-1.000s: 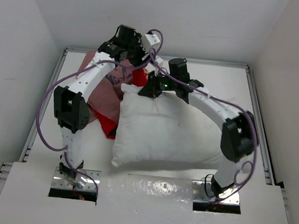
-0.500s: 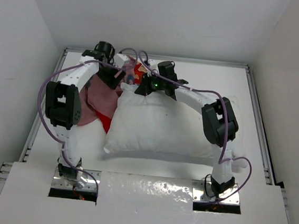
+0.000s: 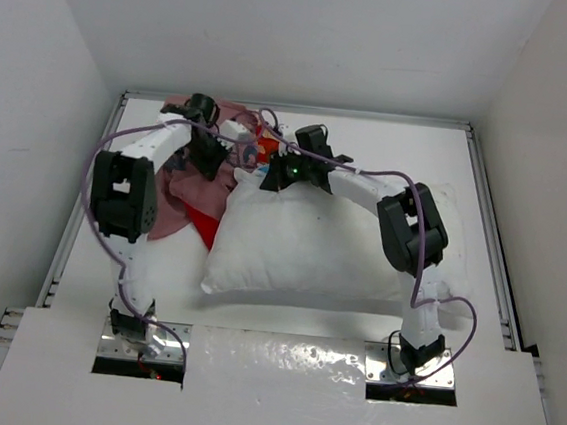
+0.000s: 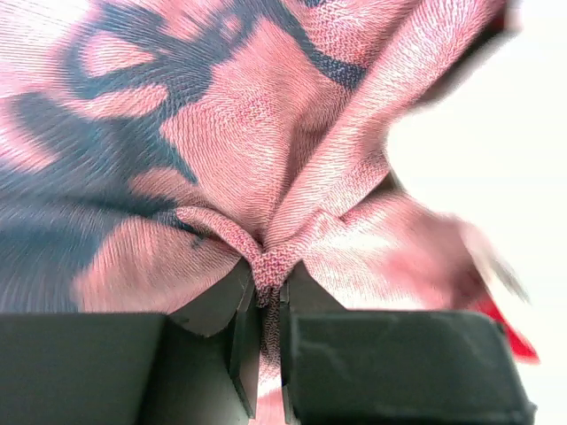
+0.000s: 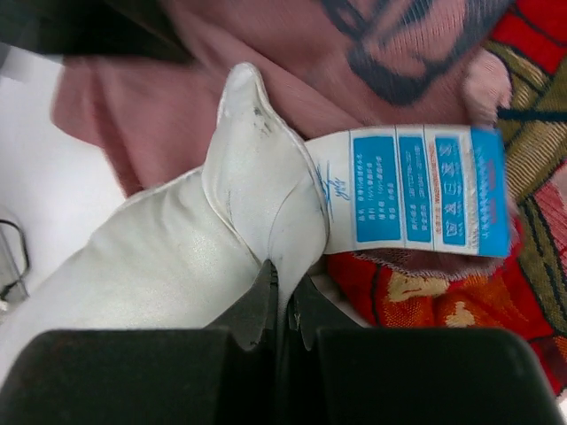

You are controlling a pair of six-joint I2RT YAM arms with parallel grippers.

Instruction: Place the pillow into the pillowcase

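Two pinches: left gripper (image 4: 266,285) is clamping the pillowcase (image 4: 221,133), right gripper (image 5: 282,288) is clamping the pillow (image 3: 330,247) by its far-left corner, long axis running left-right.

- white table (image 3: 400,148) fills the middle of the top view, matte and plain.
- back wall (image 3: 311,34) rises white right behind the table's far edge.
- left wall (image 3: 19,147) and right wall (image 3: 561,149) close in on both sides, white too, boxing the table.
- a metal rail (image 3: 62,251) runs down the table's left edge, and a second rail (image 3: 496,253) down the right.
- near us, a white front panel (image 3: 275,403) with two cut-outs, and a shiny glare patch (image 3: 300,353) between them.
- light is bright and even, shadows soft.
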